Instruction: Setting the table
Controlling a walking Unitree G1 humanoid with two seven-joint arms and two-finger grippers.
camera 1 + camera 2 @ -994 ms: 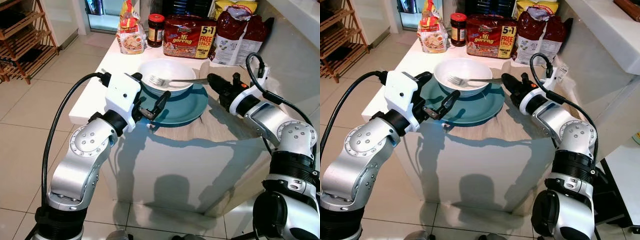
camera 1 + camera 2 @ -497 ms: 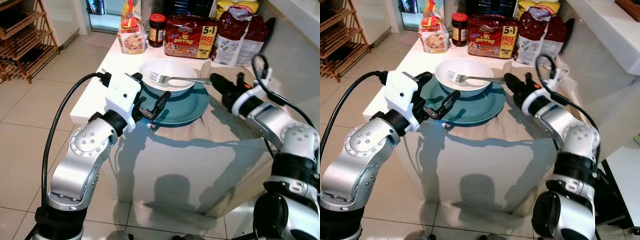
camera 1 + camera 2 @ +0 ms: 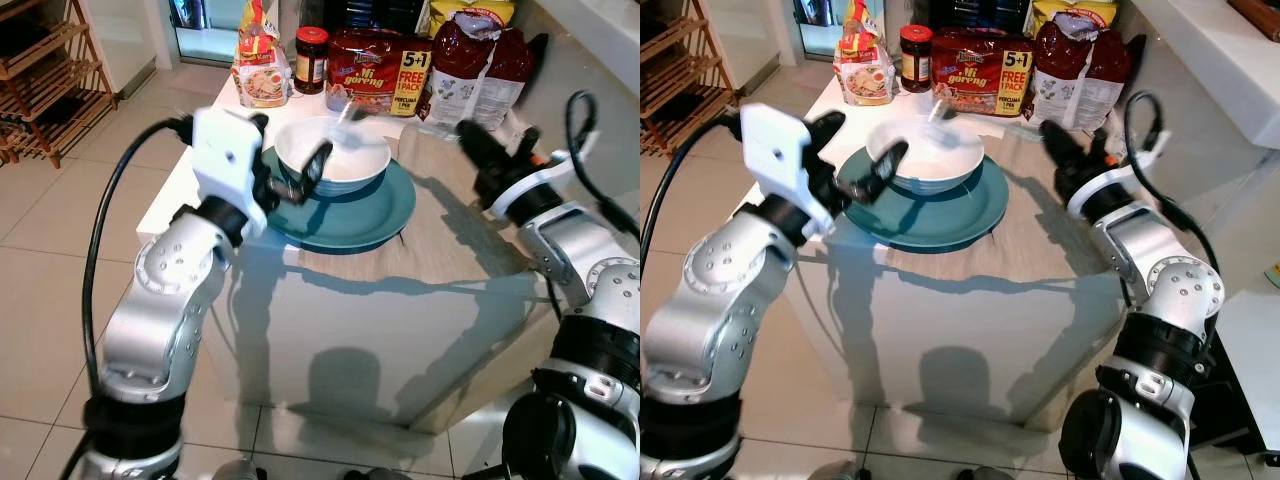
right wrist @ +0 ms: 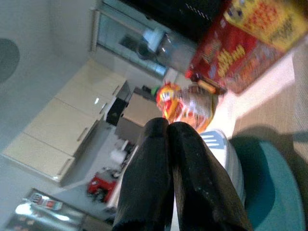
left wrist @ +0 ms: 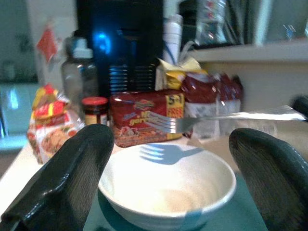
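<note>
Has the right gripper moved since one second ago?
Yes. The right gripper has pulled back from the bowl, toward the robot's right, and risen, judged against the teal plate.

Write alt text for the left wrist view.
A white bowl sits between the left claw's two spread black fingers, with a fork hanging above it. Behind stand a red noodle pack, a jar and snack bags.
</note>
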